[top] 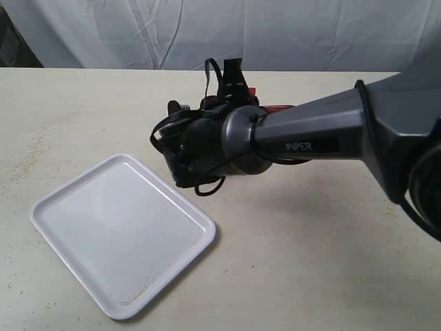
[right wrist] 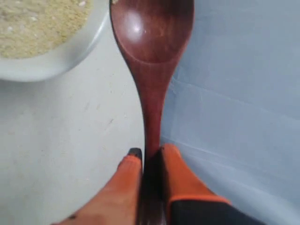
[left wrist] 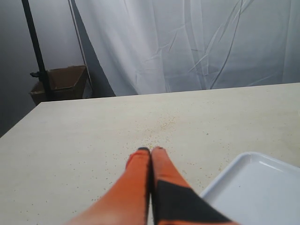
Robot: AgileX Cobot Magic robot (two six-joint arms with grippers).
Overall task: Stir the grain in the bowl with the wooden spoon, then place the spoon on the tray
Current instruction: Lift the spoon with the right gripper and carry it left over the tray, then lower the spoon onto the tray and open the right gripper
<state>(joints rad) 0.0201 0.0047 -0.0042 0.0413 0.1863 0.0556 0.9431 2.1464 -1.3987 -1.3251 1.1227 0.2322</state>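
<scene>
I had the right claw (right wrist: 151, 153) clamped on the wooden spoon (right wrist: 152, 47) handle, its head out past the fingertips, beside the bowl (right wrist: 70, 61) of grain (right wrist: 33, 23), left claw (left wrist: 151, 150) pinched empty near the tray (left wrist: 253, 187)

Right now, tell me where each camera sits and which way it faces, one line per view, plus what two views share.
Exterior: off the arms, above the table, looking down at the tray; the right arm reaches in from the right.
Left wrist: low over the table, facing the curtain; the shut left gripper shows.
Right wrist: looking down along the right gripper, shut on the spoon, beside the bowl of grain.
Shared: the tray is in the exterior and left wrist views.
</scene>
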